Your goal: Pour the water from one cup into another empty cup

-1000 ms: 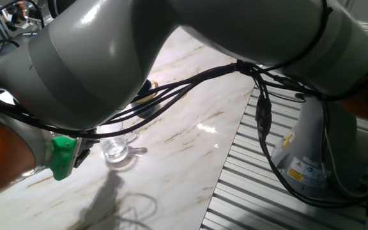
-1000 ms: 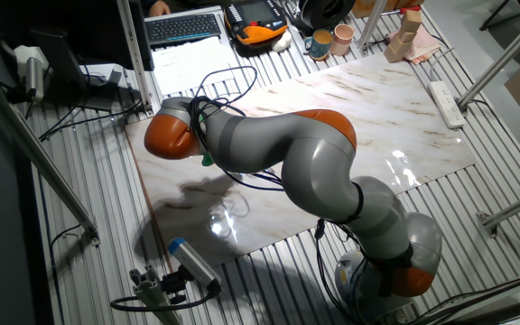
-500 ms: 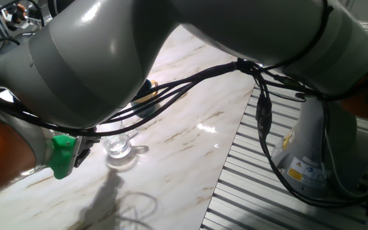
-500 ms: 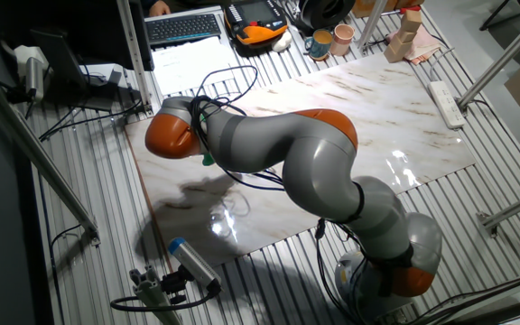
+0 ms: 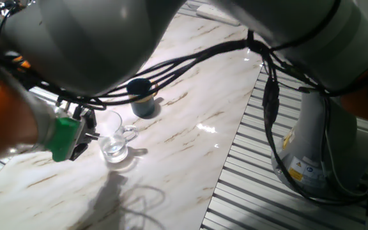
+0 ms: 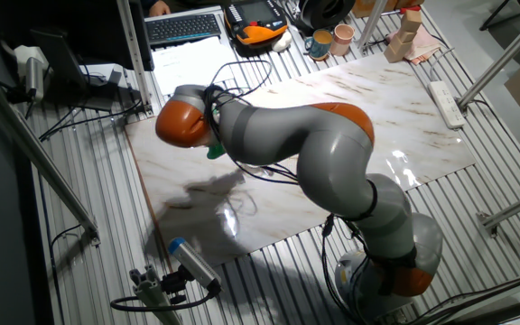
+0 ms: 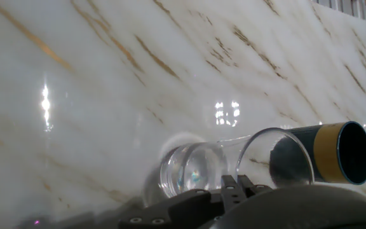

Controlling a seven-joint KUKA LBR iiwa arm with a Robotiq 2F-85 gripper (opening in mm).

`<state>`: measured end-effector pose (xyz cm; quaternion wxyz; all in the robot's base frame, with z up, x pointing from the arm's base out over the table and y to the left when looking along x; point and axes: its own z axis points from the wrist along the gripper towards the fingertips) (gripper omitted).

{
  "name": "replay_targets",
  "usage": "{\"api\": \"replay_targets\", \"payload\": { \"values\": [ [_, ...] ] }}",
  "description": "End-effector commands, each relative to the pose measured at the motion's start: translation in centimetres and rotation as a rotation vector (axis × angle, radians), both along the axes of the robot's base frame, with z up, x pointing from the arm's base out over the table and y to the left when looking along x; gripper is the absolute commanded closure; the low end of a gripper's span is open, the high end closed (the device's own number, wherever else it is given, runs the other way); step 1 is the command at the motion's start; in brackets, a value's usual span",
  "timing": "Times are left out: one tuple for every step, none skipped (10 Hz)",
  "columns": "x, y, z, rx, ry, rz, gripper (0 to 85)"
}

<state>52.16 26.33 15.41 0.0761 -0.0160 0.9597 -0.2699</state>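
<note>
A: The clear glass mug with a loop handle (image 5: 115,142) stands on the marble worktop (image 5: 190,121), just beside the navy mug with a tan band (image 5: 142,101).

B: The tool (image 5: 85,131) grips nothing. Misjudging the transparent rim could knock it over and spill the water (image 5: 115,151).

White marble-patterned counter (image 6: 386,117) on a ribbed metal bench (image 6: 88,226); keyboard (image 6: 184,27), power strip (image 6: 447,102) and wooden blocks (image 6: 407,31) at the edges; overhead lights glint on the marble.

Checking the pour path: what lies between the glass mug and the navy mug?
Only bare marble between glass mug and navy mug, in one fixed view.
</note>
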Motion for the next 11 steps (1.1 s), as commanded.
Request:
{"api": "replay_targets", "payload": {
  "values": [
    [0.01, -0.1, 0.0, 0.015, -0.007, -0.008, 85.0],
    [0.01, -0.2, 0.0, 0.041, -0.015, -0.018, 85.0],
    [0.01, -0.4, 0.2, 0.062, -0.017, -0.021, 85.0],
    [0.03, -0.6, 0.3, 0.058, -0.016, -0.02, 85.0],
    [0.15, -0.8, 0.6, 0.051, -0.009, -0.017, 85.0],
    [0.39, -0.9, 1.1, 0.043, 0.003, -0.009, 85.0],
    [0.68, -1.1, 1.6, 0.049, 0.013, -0.004, 85.0],
    [0.88, -1.4, 2.0, 0.074, 0.019, 0.001, 85.0],
    [1.01, -1.7, 2.0, 0.117, 0.018, 0.001, 85.0],
    [1.08, -1.8, 2.0, 0.14, 0.018, 0.002, 85.0],
    [1.1, -1.9, 2.0, 0.167, 0.018, -0.002, 85.0]
  ]
}}
